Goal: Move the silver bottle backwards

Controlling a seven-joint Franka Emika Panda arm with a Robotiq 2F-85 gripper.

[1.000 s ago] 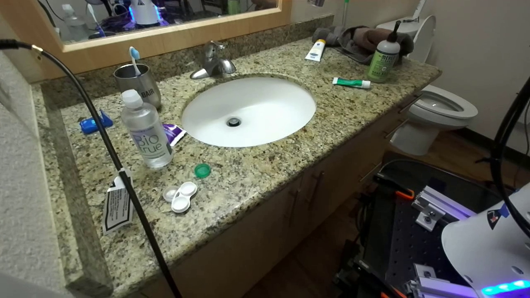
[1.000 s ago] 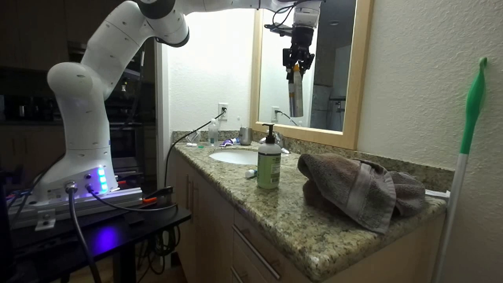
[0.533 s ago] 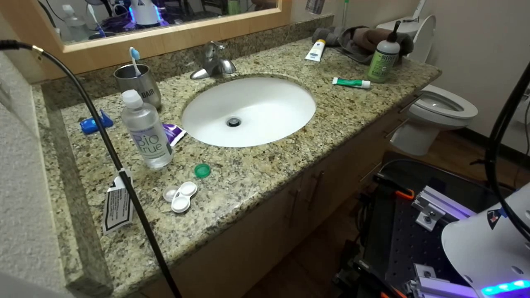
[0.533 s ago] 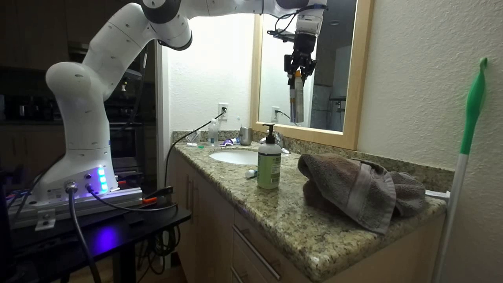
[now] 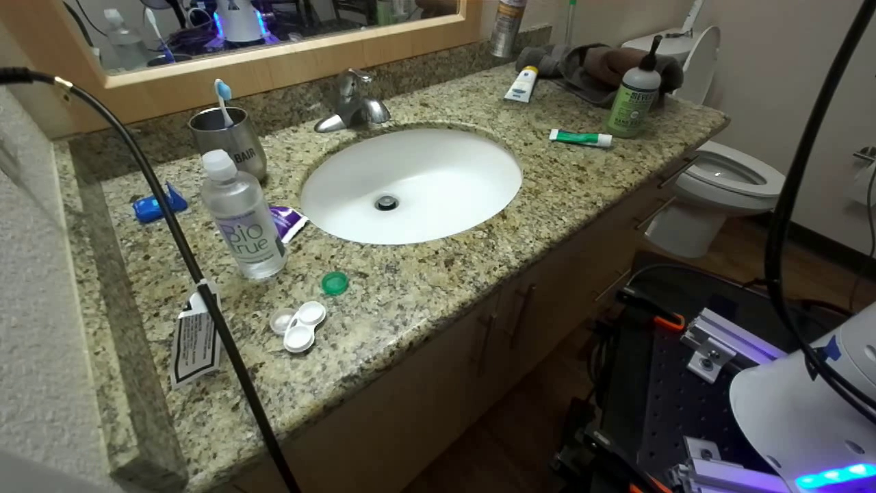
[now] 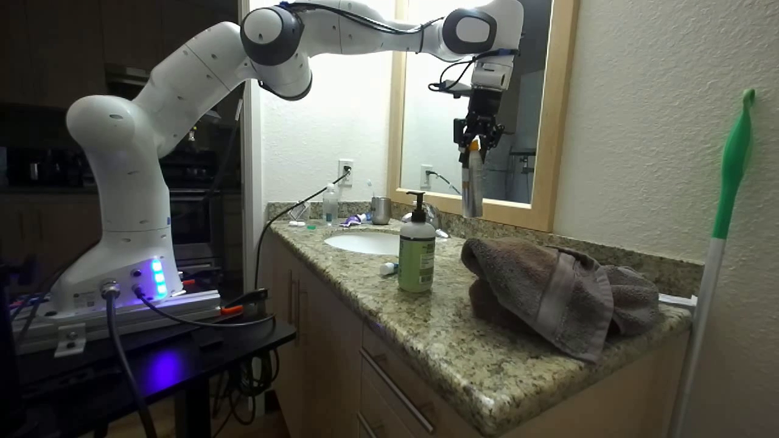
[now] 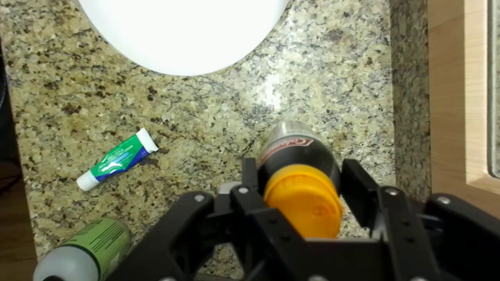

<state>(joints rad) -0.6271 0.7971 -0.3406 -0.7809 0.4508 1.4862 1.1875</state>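
The silver bottle point(image 6: 472, 190) has a silvery-grey body, a dark band and an orange cap. My gripper point(image 6: 477, 147) is shut on its upper part and holds it roughly upright, slightly tilted, above the granite counter. In an exterior view the bottle's lower body point(image 5: 507, 29) shows at the top edge, in front of the backsplash; its cap and my gripper are out of that frame. In the wrist view the fingers of my gripper point(image 7: 300, 173) stand on both sides of the bottle point(image 7: 297, 156), just below the cap.
A green soap pump bottle point(image 6: 417, 255), a grey-brown towel point(image 6: 541, 292), a green tube point(image 7: 117, 160) and a white-yellow tube point(image 5: 523, 83) lie or stand on the counter nearby. The sink point(image 5: 410, 185), faucet point(image 5: 354, 103) and wooden mirror frame point(image 6: 535, 216) are close.
My arm has come down with the silver bottle in the grip and shifted slightly right in an exterior view. More of the bottle now shows near the towel. The counter items have not moved.
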